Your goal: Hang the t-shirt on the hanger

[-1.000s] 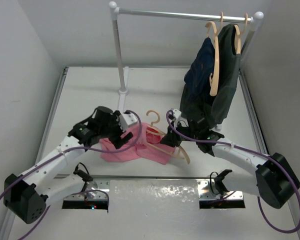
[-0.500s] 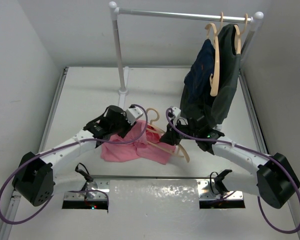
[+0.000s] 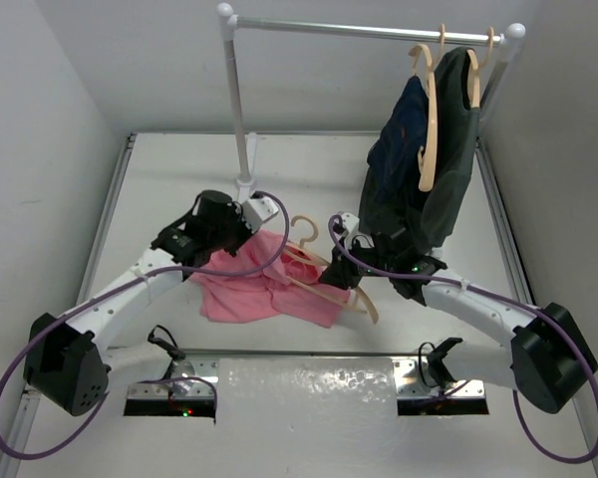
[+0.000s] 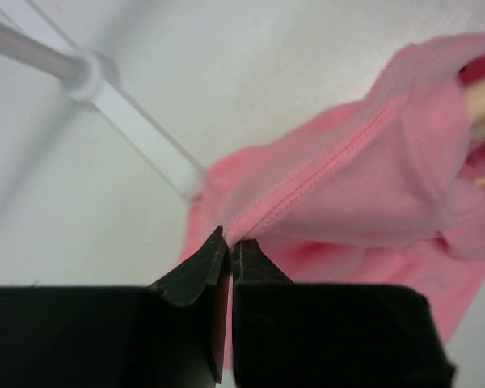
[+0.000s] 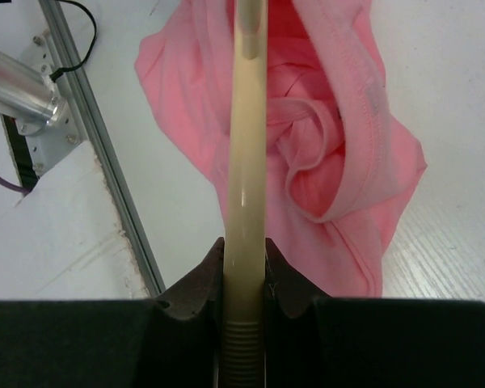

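The left claw (image 4: 228,241) is pinched together on a seam at the edge of the t-shirt (image 3: 251,289). The pink shirt lies crumpled at the middle of the counter (image 3: 159,189), toward its near edge. The hanger (image 5: 244,145) lies across the cloth, and the right claw (image 5: 244,260) is clamped on its wooden arm. Two dark garments (image 3: 419,169) hang by the far right corner.

No writing, label, brand, number or sign can be read in any of the three views. The t-shirt (image 5: 347,105) shows only plain pink cloth with stitched seams. The hanger (image 5: 246,145) shows only bare pale wood. The white table (image 3: 179,179) carries no legible marking.
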